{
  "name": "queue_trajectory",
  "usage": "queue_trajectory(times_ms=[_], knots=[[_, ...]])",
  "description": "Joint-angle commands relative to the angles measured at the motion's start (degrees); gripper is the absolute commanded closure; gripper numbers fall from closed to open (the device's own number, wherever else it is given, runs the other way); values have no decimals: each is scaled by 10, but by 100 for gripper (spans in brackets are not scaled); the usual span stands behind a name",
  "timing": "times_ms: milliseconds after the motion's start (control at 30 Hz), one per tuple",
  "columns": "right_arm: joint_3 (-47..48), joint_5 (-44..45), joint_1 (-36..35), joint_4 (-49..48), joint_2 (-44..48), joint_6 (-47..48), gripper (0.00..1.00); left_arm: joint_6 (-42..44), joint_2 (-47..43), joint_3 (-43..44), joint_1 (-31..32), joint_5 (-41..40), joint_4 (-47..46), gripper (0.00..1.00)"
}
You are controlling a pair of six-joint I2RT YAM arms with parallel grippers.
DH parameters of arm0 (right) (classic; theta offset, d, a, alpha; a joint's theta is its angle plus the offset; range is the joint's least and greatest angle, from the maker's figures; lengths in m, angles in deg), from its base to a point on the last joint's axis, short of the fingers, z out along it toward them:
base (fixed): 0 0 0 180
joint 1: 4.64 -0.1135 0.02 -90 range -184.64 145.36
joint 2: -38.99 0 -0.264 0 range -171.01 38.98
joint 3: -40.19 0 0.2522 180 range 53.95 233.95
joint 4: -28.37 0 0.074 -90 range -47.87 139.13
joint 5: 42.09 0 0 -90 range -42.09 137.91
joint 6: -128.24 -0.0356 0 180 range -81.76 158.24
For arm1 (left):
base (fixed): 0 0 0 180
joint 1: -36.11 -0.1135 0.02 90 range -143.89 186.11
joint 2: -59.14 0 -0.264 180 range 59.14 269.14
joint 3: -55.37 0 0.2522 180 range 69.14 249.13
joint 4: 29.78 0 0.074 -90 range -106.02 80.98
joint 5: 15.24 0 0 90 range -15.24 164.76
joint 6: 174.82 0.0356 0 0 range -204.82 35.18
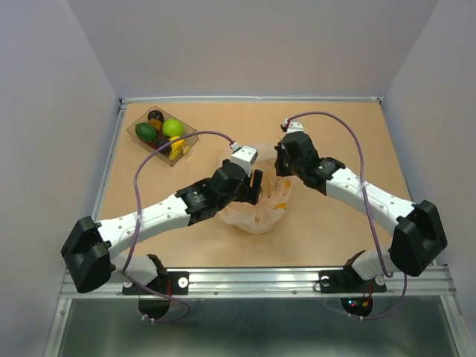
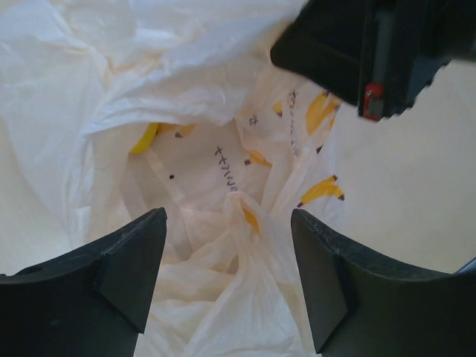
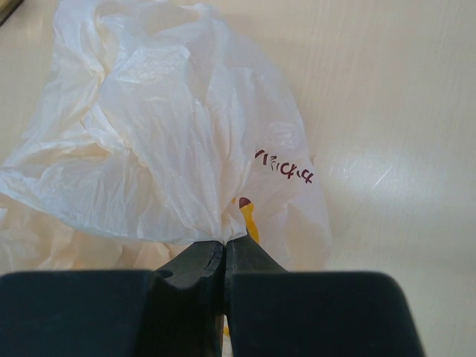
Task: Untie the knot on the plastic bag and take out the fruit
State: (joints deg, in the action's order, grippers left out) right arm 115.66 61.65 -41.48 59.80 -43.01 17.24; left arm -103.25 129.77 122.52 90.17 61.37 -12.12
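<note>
Surface (image 1: 349, 141): tan, wood-toned, evenly lit, with soft glare in places. Plain pale grey walls (image 1: 253, 44) enclose it at the back and both sides. Aluminium rail (image 1: 253, 279) runs along the near edge.

Quick count: one plastic bag (image 1: 260, 216) mid-frame, one clear tray (image 1: 137, 119) upper left, two green fruits (image 1: 173, 127) inside, two arms (image 1: 156, 214).

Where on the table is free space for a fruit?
The table is bare far right beyond the right arm, and near the edge between plastic bag and arm bases. Crowded: the far-left tray, and the middle, where left gripper and right gripper crowd the bag.
</note>
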Motion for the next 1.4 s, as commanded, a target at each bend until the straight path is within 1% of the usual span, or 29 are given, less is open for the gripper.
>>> queue_trajectory(times_ms=[0,100,267,333,400,533,567,667,767,867,933,1000,1067,1333,1367], knots=[[46,12,-5,-11,32,32,100,26,24,-12,17,-48,-67,24],[53,4,-5,-10,35,38,100,20,50,-14,18,-73,-83,27],[54,-27,-5,-8,40,39,100,-3,93,-21,18,-120,-121,28],[53,-40,-5,-7,41,36,100,-1,118,-10,17,-126,-136,26],[53,-63,-6,-4,43,35,100,-5,143,0,18,-149,-143,23],[70,-88,-13,1,71,38,100,-25,161,-12,18,-204,-172,20],[77,-100,-15,7,77,41,100,-30,159,-18,18,-222,-179,20],[112,-123,-19,18,95,55,100,-41,147,-46,17,-230,-208,18],[148,-178,-22,36,119,67,100,-41,116,-80,18,-226,-245,18],[164,-215,-24,40,131,72,100,-27,90,-108,18,-219,-276,17],[164,-225,-24,43,133,76,100,-20,82,-115,18,-210,-289,17],[150,-216,-24,47,130,79,100,-17,85,-116,18,-193,-296,16],[113,-202,-24,44,128,79,100,-15,88,-117,18,-178,-298,15],[-46,-32,-24,29,131,24,100,-7,90,-124,18,-130,-303,15],[-47,-32,-23,29,131,18,100,-5,92,-124,18,-124,-304,15]])
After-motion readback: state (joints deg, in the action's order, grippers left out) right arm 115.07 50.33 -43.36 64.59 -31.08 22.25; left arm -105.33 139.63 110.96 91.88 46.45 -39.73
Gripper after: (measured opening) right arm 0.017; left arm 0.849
